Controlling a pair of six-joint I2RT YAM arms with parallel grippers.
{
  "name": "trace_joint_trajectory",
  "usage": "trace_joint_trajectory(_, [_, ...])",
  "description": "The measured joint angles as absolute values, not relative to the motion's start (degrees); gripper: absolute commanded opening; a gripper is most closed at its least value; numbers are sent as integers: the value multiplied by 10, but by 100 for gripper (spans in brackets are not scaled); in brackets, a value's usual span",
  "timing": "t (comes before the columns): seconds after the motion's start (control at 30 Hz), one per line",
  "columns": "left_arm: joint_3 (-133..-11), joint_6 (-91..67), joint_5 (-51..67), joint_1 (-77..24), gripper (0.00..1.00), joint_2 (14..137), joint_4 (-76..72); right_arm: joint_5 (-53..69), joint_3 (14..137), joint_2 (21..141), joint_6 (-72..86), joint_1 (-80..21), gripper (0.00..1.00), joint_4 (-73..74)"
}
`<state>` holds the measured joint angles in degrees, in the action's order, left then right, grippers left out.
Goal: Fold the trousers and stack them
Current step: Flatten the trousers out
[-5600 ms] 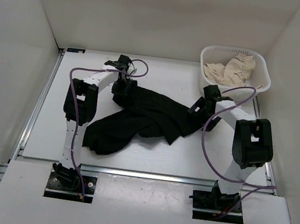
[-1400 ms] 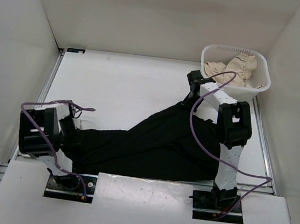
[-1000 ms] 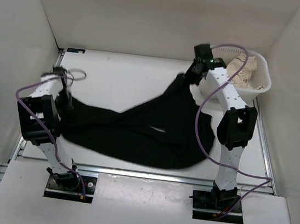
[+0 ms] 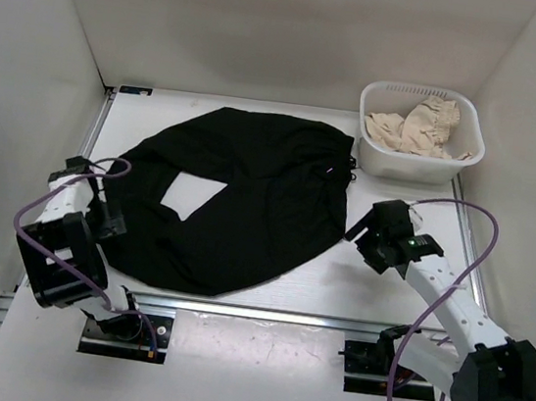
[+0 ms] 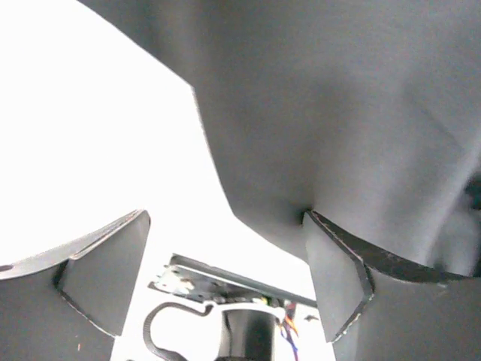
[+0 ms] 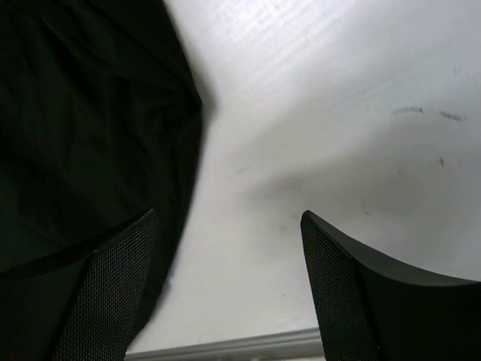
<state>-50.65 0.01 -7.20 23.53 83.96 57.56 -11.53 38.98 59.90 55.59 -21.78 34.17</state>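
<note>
Top external view: at the left, the left end effector (image 4: 112,223) sits low at the left edge of the plain black soft-fabric trousers (image 4: 258,199). The left wrist view shows its fingers spread and holding nothing, with the fabric edge touching one finger (image 5: 331,263).

The trousers lie centre-left on the white bench (image 4: 161,112) as a broad rounded matte sheet. A small gap in them exposes the bench. The fabric looks thin and limp, with shallow creases.

The right end effector (image 4: 360,234) hovers just beside the trousers' right edge. The right wrist view shows it released over bare bench.

At the far right stands a white perforated plastic basket (image 4: 464,152) holding a beige frilly-edged cloth (image 4: 416,126).

Assessment: the spreading step appears to be finishing and no fold is made yet. The next move calls for gripping opposite edges and laying one leg squarely over the other.
</note>
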Motion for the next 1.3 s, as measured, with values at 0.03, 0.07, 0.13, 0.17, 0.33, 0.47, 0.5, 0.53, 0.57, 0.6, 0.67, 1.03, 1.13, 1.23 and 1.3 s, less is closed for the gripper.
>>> trace_joint_trajectory(0.03, [-508, 0, -77, 254, 95, 827, 571, -119, 396, 604, 556, -218, 82, 333])
trace_joint_trajectory(0.07, [-509, 0, -83, 269, 95, 820, 568, -122, 406, 620, 553, -218, 82, 324])
trace_joint_trajectory(0.13, [-509, 0, -91, 302, 95, 813, 564, -124, 434, 673, 543, -218, 83, 309])
trace_joint_trajectory(0.17, [-509, 0, -96, 316, 95, 813, 564, -124, 456, 708, 535, -218, 83, 303])
trace_joint_trajectory(0.33, [-488, 0, -105, 356, 99, 813, 554, -119, 636, 919, 441, -223, 89, 296])
trace_joint_trajectory(0.47, [-486, 0, -93, 364, 100, 818, 552, -141, 817, 1071, 369, -241, 89, 315])
trace_joint_trajectory(0.5, [-487, 0, -87, 366, 100, 824, 552, -151, 847, 1099, 360, -246, 89, 322])
trace_joint_trajectory(0.53, [-490, 0, -78, 367, 100, 833, 552, -163, 876, 1126, 354, -249, 88, 333])
trace_joint_trajectory(0.57, [-495, 0, -72, 367, 100, 843, 552, -173, 895, 1146, 349, -251, 86, 342])
trace_joint_trajectory(0.6, [-499, 0, -66, 367, 100, 854, 548, -182, 908, 1162, 346, -252, 84, 352])
trace_joint_trajectory(0.67, [-513, 0, -54, 367, 100, 872, 547, -199, 917, 1185, 343, -250, 77, 369])
trace_joint_trajectory(1.03, [-572, 0, 29, 367, 48, 891, 521, -219, 829, 1143, 363, -244, 0, 391])
trace_joint_trajectory(1.13, [-571, 2, 37, 367, 71, 889, 523, -215, 747, 1040, 392, -244, 0, 398])
trace_joint_trajectory(1.23, [-573, 0, 47, 364, 71, 875, 524, -203, 651, 895, 435, -244, 0, 393])
trace_joint_trajectory(1.3, [-577, 0, 52, 355, 73, 865, 525, -189, 597, 813, 467, -244, 0, 387])
